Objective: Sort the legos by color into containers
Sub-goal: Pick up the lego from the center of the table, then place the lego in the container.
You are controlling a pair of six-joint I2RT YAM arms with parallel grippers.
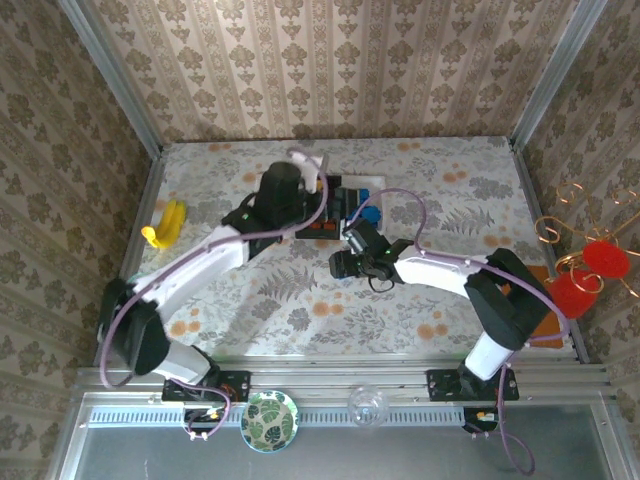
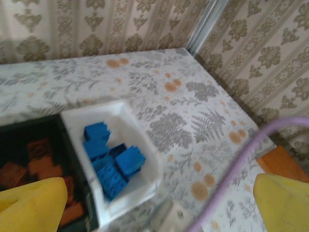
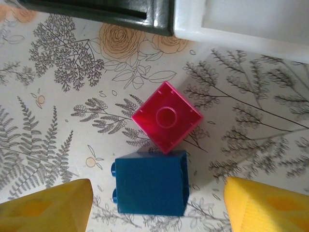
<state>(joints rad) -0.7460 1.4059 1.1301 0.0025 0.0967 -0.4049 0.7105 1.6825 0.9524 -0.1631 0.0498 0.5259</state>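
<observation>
Glossy magenta lego [image 3: 167, 116], blue lego [image 3: 151, 182] seemingly touching

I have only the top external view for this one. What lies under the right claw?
Observer: In the right wrist view, the right claw is open above two loose legos on the table: a magenta brick and a blue brick, which seem to touch.
Operator: Is it gripping either one?
Observer: No. Both yellow fingers stand apart from the bricks, with bare table in between.
Operator: And how do the sorted trays look?
Observer: In the left wrist view, a white tray holds only blue legos.
</observation>
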